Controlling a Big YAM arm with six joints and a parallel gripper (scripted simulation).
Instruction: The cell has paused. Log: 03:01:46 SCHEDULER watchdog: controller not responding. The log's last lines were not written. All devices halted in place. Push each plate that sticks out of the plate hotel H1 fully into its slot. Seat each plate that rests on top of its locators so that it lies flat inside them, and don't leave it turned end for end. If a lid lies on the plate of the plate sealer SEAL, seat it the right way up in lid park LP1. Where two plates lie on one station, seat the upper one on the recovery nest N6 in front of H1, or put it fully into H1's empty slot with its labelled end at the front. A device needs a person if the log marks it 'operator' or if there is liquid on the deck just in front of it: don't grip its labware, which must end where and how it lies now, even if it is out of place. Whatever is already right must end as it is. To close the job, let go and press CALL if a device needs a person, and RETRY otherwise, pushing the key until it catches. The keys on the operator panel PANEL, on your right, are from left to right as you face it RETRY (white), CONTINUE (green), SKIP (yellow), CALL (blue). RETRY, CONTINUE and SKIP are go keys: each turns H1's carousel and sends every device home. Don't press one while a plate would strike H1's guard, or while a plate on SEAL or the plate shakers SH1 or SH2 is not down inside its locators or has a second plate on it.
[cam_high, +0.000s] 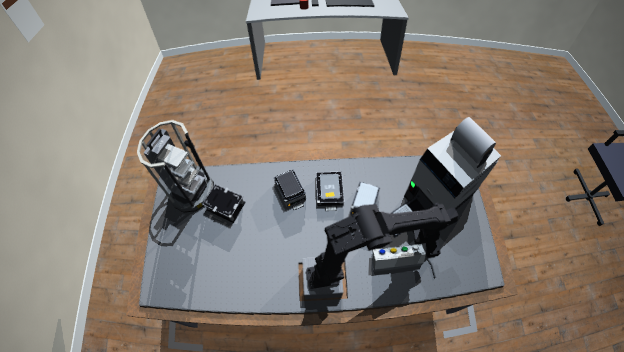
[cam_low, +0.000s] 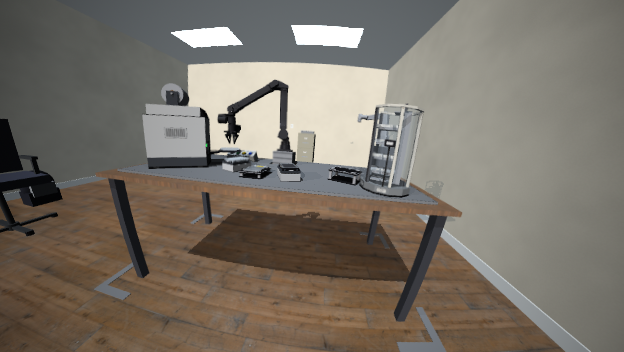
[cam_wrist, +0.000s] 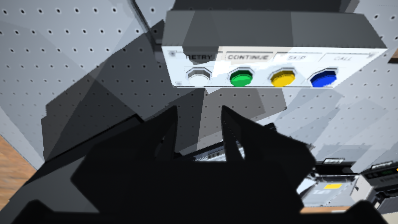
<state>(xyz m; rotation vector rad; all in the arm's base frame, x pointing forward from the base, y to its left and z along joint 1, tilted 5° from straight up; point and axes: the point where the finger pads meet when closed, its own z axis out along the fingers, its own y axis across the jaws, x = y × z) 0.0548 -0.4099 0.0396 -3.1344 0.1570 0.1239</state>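
- The gripper (cam_wrist: 199, 131) hung above the operator panel PANEL (cam_wrist: 272, 35), its two fingers partly drawn together and holding nothing.
- The panel carried four keys: white RETRY (cam_wrist: 199, 75), green CONTINUE (cam_wrist: 241, 78), yellow SKIP (cam_wrist: 282, 78), blue CALL (cam_wrist: 322, 78).
- One plate hotel H1 (cam_high: 161, 124) stood at the deck's far end.

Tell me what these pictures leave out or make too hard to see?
- Top view: the hand is hidden under the arm itself.
- Wrist view: the hand, half closed and holding nothing, blocks the deck beneath; the CALL label on the panel is faint.
- Exterior view: plates inside the plate hotel are too small to judge.
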